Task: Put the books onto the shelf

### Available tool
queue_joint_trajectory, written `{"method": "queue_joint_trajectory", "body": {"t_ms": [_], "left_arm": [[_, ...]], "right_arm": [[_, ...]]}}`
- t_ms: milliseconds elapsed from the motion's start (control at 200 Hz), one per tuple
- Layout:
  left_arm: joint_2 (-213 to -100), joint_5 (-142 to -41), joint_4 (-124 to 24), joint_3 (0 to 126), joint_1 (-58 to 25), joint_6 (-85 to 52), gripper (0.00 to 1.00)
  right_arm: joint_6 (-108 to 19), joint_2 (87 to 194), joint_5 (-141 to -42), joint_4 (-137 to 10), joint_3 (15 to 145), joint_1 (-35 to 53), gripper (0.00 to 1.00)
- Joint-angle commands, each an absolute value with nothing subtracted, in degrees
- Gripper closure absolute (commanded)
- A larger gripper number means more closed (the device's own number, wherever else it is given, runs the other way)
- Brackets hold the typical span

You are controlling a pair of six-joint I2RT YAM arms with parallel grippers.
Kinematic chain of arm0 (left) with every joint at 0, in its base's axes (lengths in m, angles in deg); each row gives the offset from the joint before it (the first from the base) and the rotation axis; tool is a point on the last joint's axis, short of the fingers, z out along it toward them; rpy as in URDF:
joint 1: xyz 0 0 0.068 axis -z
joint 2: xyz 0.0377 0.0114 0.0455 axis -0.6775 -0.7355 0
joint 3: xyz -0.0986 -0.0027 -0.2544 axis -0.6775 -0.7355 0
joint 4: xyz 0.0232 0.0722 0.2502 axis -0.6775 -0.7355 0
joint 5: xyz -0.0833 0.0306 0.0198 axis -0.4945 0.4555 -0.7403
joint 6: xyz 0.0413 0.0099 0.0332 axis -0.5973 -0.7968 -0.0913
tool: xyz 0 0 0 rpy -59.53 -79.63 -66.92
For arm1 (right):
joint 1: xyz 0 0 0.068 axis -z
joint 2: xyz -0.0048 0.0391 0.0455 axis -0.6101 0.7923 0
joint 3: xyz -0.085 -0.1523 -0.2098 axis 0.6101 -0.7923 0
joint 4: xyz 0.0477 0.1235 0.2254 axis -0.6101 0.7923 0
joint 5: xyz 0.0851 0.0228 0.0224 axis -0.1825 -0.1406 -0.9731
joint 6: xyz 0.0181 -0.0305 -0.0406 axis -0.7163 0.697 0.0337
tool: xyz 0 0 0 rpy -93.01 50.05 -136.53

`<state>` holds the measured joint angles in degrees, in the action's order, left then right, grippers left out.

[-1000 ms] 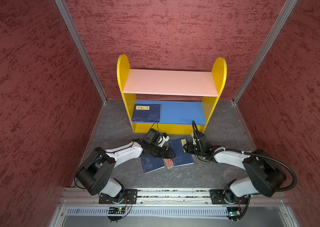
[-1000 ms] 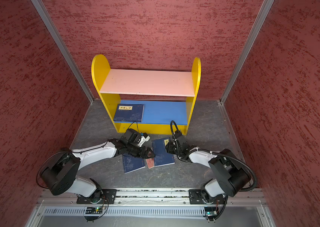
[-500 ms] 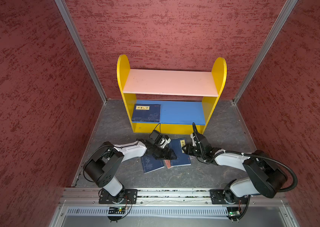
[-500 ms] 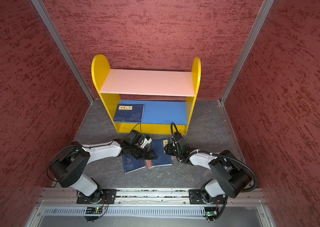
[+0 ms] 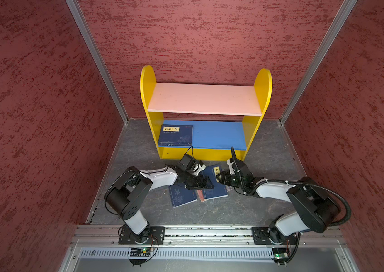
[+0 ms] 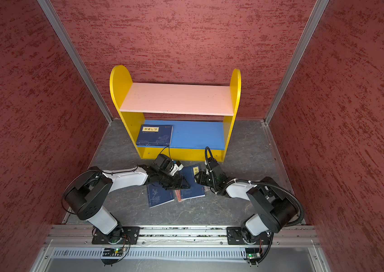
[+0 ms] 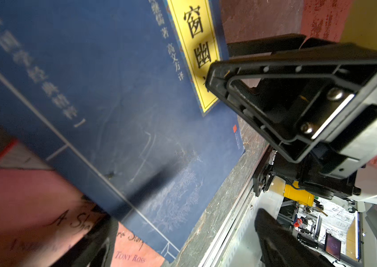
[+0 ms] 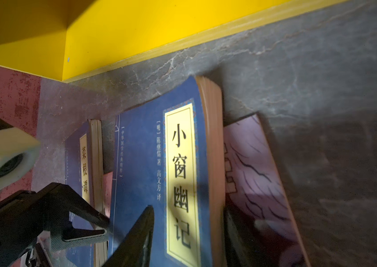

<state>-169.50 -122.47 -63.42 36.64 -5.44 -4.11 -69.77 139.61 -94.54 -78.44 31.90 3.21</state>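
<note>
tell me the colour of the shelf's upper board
The upper board is pale pink, clearest in both top views.

I'm boxed in: rough red textured walls [image 5: 210,35] on three sides, aluminium corner posts [image 5: 97,61] at the back joints. Floor [image 5: 210,214] is grey marbled slab. Aluminium rail [image 5: 210,232] and slotted strip [image 5: 210,253] along the front. Light even.

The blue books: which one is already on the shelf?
The navy book lying flat at the left end of the blue lower board of the shelf. The other blue books lie on the grey floor in front of it.
</note>
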Motion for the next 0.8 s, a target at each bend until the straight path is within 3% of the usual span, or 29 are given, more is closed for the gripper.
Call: {"method": "queue_joint_trajectory", "body": {"t_ms": [0, 792], "left_arm": [[-170.7, -124.6, -57.6, 35.8, -5.9, -2.5, 0.07], [-166.6, -132.2, -46.5, 33.7, -9.7, 6.4, 0.05]], "right_arm": [[-71.3, 142.7, -99.7, -75.8, 29.8, 2.0, 0.50], [-71.0, 140.6, -100.5, -72.7, 27.1, 1.7, 0.50]]}}
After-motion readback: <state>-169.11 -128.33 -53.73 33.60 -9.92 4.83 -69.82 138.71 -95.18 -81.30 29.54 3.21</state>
